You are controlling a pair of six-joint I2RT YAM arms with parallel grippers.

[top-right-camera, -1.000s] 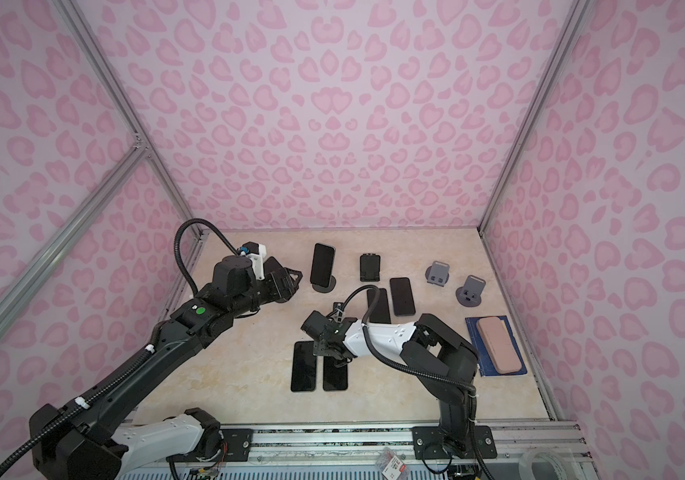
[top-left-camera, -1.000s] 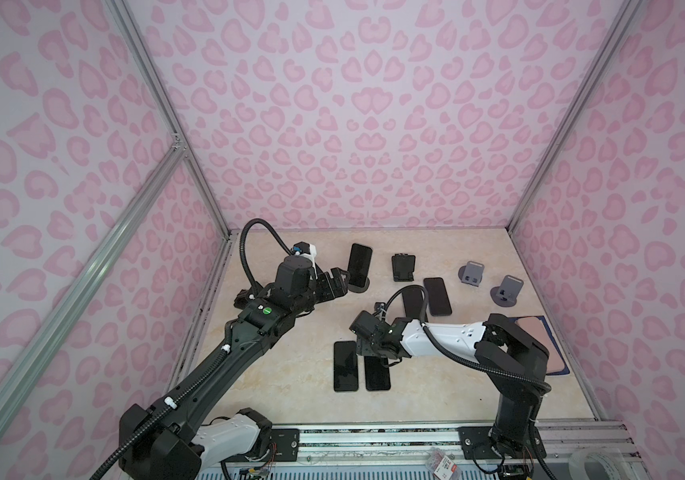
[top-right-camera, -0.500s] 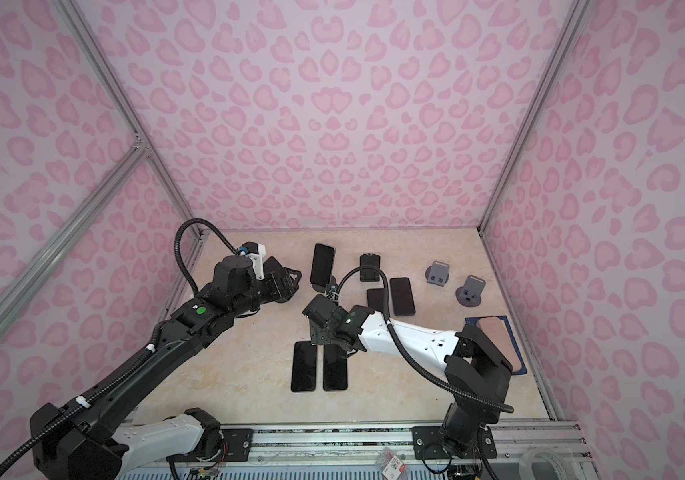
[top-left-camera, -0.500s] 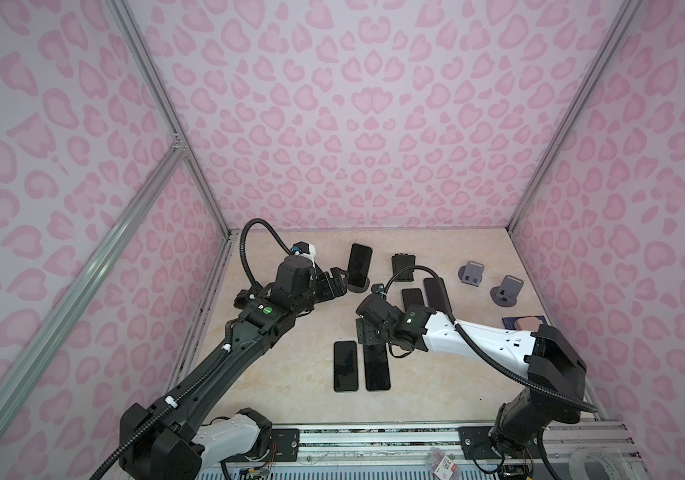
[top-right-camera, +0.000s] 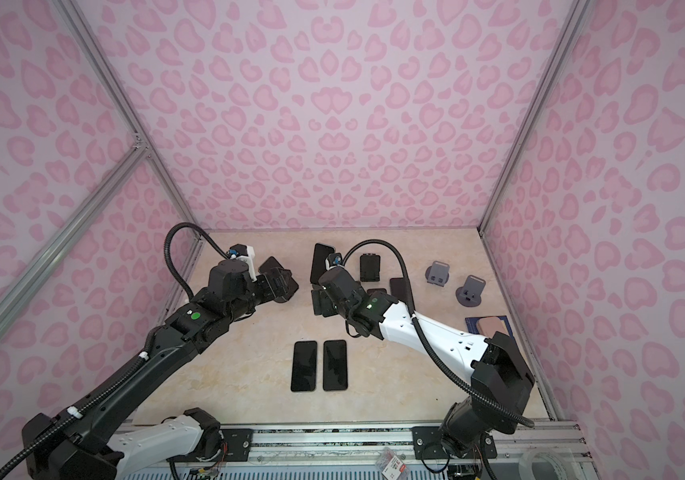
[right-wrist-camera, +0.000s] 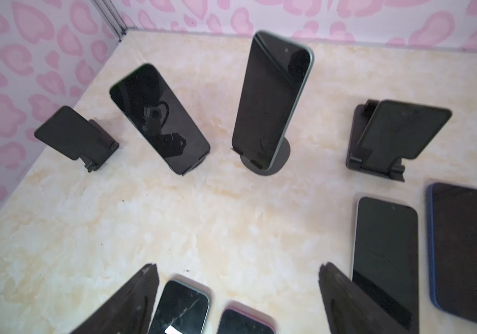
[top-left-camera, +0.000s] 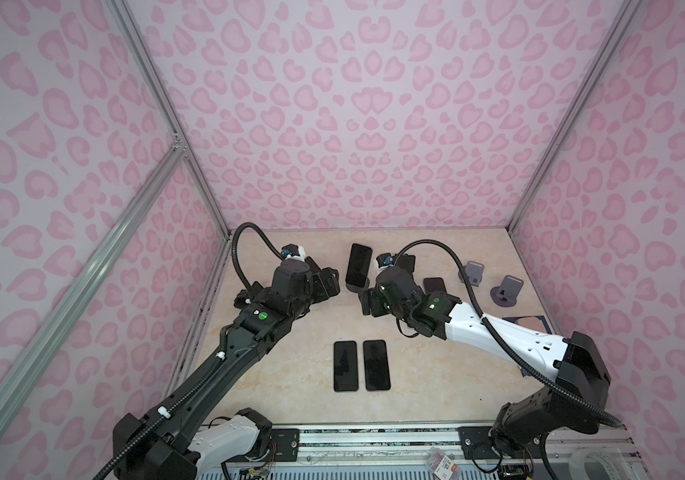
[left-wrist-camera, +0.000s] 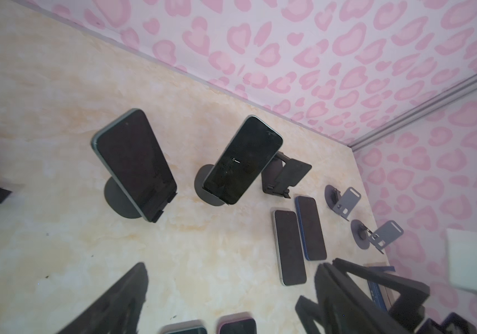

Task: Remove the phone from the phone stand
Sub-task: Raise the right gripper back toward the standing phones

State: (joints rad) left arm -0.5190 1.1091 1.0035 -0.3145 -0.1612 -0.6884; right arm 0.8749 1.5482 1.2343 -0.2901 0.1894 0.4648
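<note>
Phone [top-left-camera: 359,264] leans on its round-based phone stand [right-wrist-camera: 276,163] at the far middle of the table [top-left-camera: 290,374], untouched. Left gripper [top-left-camera: 326,284] just left of it and right gripper [right-wrist-camera: 237,269] just nearer both have jaws apart (nothing between them).

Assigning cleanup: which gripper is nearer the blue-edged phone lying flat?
Right. The right gripper is close to the blue-edged phone, one other flat phone between them; the left gripper is farther away, on the right gripper's far side.
</note>
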